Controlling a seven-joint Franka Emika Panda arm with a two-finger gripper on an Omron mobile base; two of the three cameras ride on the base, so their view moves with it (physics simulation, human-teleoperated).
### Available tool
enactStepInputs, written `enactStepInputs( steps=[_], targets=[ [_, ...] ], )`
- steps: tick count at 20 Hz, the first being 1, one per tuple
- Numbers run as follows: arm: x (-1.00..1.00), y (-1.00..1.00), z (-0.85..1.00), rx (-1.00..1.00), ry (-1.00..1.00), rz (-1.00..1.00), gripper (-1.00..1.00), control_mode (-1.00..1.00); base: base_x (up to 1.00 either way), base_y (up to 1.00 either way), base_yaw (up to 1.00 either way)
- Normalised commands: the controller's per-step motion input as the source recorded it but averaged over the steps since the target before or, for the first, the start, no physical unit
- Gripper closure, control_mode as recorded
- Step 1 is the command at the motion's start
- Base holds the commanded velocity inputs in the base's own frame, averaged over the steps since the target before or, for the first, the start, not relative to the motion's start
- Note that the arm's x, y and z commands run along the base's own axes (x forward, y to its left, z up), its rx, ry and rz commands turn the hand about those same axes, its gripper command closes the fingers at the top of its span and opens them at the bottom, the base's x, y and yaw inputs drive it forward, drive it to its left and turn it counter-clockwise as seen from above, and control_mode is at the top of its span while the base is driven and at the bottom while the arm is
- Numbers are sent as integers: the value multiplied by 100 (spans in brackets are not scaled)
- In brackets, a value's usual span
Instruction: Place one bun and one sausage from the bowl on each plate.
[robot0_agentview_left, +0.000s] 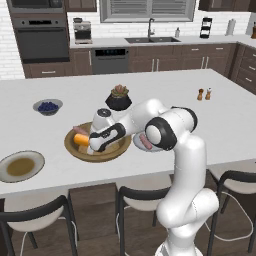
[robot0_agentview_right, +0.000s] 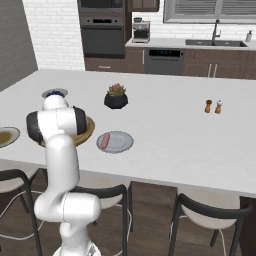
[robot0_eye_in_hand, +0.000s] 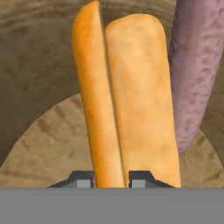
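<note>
The wooden bowl (robot0_agentview_left: 107, 153) (robot0_agentview_right: 89, 127) (robot0_eye_in_hand: 39, 57) sits near the island's front edge. In it lie an orange split bun (robot0_agentview_left: 80, 139) (robot0_eye_in_hand: 131, 87) and a pinkish sausage (robot0_agentview_left: 78, 130) (robot0_eye_in_hand: 197, 70) beside it. My gripper (robot0_agentview_left: 93, 142) (robot0_eye_in_hand: 111, 179) reaches down into the bowl and is shut on one half of the bun, a fingertip (robot0_eye_in_hand: 83, 179) on each side. One grey plate (robot0_agentview_right: 120, 142) right of the bowl carries a sausage (robot0_agentview_right: 104, 141) (robot0_agentview_left: 145, 142). A second plate (robot0_agentview_left: 21, 166) (robot0_agentview_right: 6, 136) with a tan centre lies left of the bowl.
A small grey bowl of blue berries (robot0_agentview_left: 48, 106) (robot0_agentview_right: 55, 93) and a black pot with a plant (robot0_agentview_left: 118, 98) (robot0_agentview_right: 116, 97) stand behind the wooden bowl. Two shakers (robot0_agentview_left: 204, 94) (robot0_agentview_right: 213, 106) stand far right. Dark stools (robot0_agentview_left: 35, 217) line the island's near edge.
</note>
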Motion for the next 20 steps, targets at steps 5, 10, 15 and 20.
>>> enactStepInputs(
  steps=[5,10,15,20],
  targets=[
    [-35,-13,48,0,-5,0,100,-100,0,0,0],
    [-22,-61,54,0,2,-11,100,-100,0,0,0],
    [0,-90,34,1,11,-24,100,-100,0,0,0],
    [0,-81,43,1,14,-29,100,-100,0,0,0]
  ],
)
